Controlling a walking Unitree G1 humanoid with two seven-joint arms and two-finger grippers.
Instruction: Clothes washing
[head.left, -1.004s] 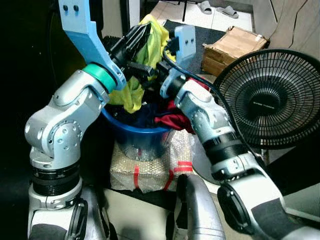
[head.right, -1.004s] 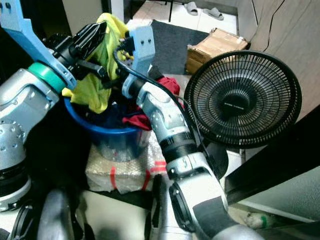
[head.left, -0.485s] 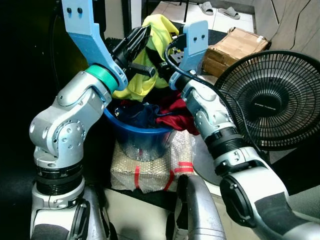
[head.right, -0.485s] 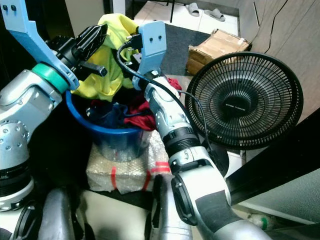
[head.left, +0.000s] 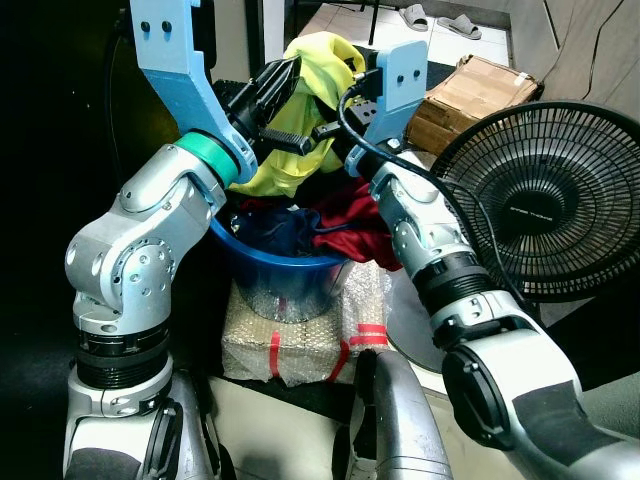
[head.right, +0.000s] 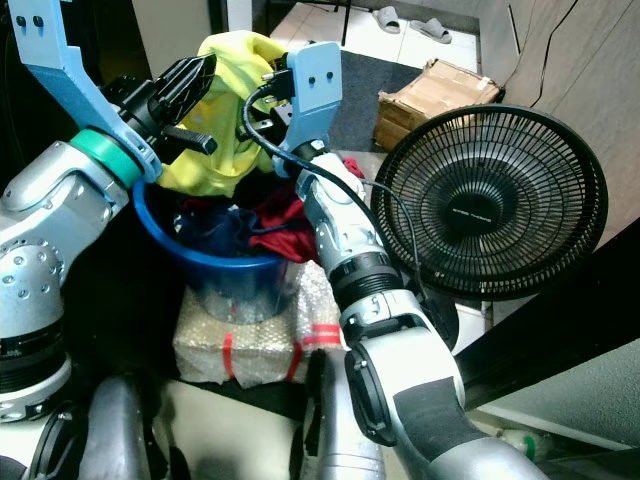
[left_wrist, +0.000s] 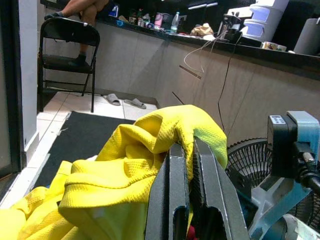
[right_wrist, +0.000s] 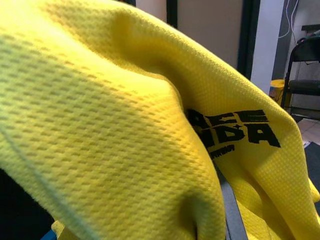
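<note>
We hoist yellow shirt (head.left: 300, 110) clear of blue basin (head.left: 290, 272) | left gripper (left_wrist: 187, 165) jaws clamp it | right gripper (head.left: 335, 125) jaws buried in cloth, cannot tell

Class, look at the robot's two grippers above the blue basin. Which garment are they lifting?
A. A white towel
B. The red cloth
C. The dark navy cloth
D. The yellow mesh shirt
D. Both the left gripper and the right gripper hold the yellow mesh shirt above the blue basin, while the red cloth and navy cloth lie in the basin.
</note>
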